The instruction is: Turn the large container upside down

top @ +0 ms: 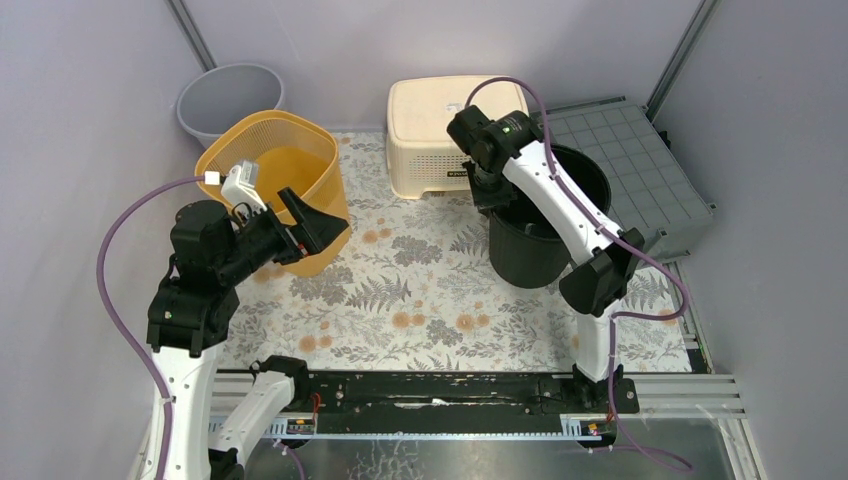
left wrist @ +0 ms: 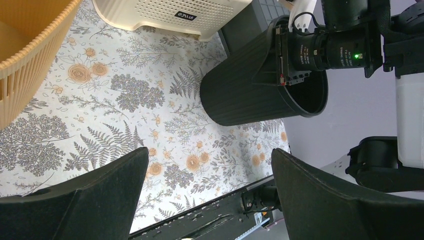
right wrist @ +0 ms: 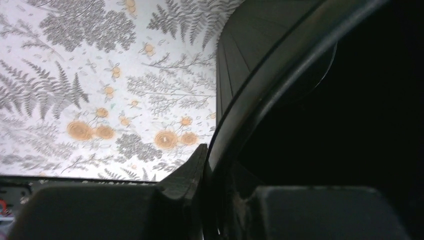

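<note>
A black ribbed bin [top: 530,255] stands on the floral mat with its opening up; it also shows in the left wrist view [left wrist: 240,95]. My right gripper [top: 487,185] is shut on its far-left rim [right wrist: 260,85], one finger outside [right wrist: 190,170] and one inside the dark interior. An orange lattice basket [top: 300,165] stands upright at the left, its edge also in the left wrist view [left wrist: 25,60]. My left gripper [top: 320,225] hangs open and empty beside the basket's near right wall, its jaws wide apart over the mat [left wrist: 210,190].
A cream step stool [top: 440,120] sits at the back centre, a grey round bin [top: 215,100] at the back left, and a grey gridded crate [top: 640,170] at the right against the bin. The floral mat [top: 420,290] covers the table. A black rail [top: 440,390] runs along the front.
</note>
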Tool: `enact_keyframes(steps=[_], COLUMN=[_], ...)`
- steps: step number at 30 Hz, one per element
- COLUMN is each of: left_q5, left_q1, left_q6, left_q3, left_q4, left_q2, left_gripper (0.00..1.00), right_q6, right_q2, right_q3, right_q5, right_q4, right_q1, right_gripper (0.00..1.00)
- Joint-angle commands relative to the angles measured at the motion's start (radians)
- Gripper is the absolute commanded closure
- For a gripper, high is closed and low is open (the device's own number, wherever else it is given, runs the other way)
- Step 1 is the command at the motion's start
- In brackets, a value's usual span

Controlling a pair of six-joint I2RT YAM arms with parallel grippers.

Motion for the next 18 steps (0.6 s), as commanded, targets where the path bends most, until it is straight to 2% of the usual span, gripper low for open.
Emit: enact_keyframes(steps=[1,3,8,14,18], left_q5=[0.000,0.000,-0.009,-0.010,-0.016], left_q1=[-0.007,-0.006,-0.006,-0.006,-0.005], left_q6=[0.024,0.024,0.032,0.034,0.038], left_q3=[0.005,0.007,0.025,0.036,0.049], left_q4=[0.010,0.010,-0.008,-0.018,-0.027], left_q2=[-0.004,-0.005,-0.005,-0.002,0.000], left_gripper=[0.00,0.00,0.00,0.00,0.00], right_q6=[-0.008,-0.013,-0.025,-0.008,0.029], right_q2=[0.012,0.011,-0.027,-0.113,-0.224], right_q3=[0.023,0.023,0.059,0.170,0.137], right_q5=[-0.019,-0.027,-0.064,-0.201,-0.291], right_q4=[-0.010,-0.011,-0.008,-0.017,0.022], right_q1=[-0.004,-0.004,-0.004,-0.004,-0.004], right_gripper=[0.90,1.00,1.00,1.00,1.00])
